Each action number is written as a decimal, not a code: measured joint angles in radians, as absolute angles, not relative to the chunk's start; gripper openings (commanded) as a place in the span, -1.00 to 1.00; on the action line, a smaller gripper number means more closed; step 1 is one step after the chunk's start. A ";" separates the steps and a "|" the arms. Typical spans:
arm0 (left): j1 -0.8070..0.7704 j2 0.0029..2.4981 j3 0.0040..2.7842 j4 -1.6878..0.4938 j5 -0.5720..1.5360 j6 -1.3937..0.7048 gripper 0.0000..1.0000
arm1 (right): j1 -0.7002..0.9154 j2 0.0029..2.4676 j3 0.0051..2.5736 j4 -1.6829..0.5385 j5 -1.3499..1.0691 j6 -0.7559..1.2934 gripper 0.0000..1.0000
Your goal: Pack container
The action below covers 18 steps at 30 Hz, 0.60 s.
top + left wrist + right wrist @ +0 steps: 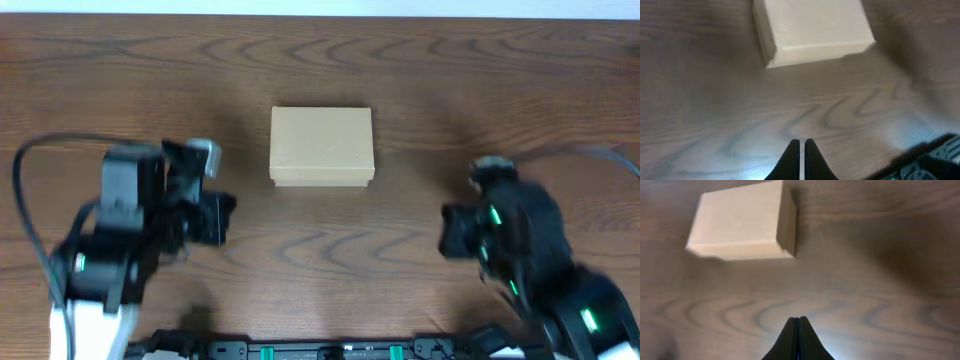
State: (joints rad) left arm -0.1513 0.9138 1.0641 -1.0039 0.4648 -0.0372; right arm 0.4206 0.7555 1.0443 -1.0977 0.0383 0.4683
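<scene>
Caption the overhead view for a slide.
Closed tan box on wooden table, flanked by left claw and right claw.

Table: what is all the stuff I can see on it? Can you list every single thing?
container: 1, tan cardboard, lid shut, middle of the table, between the two arms and touching neither
table: 1, brown wood with wavy grain, under everything
left arm: 1, black, left side of the table
right arm: 1, black with green lights, right side of the table
left gripper: 1, black, fingers together, holding nothing, above bare wood near the box
right gripper: 1, black, fingers shut, holding nothing, above bare wood near the box
</scene>
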 measured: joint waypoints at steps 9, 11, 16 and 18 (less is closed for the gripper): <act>-0.192 0.511 0.706 -1.014 0.473 -0.115 -0.88 | 0.492 0.261 0.715 -1.132 -0.011 0.559 -0.97; -0.192 0.456 0.674 -1.006 0.476 -0.139 -0.65 | 0.495 0.183 0.691 -1.105 -0.033 0.575 -0.56; -0.192 0.410 0.669 -0.925 0.484 -0.191 0.90 | 0.495 0.110 0.690 -1.068 -0.064 0.619 0.98; -0.192 0.410 0.669 -0.918 0.487 -0.213 0.90 | 0.495 0.110 0.689 -1.082 -0.069 0.638 0.98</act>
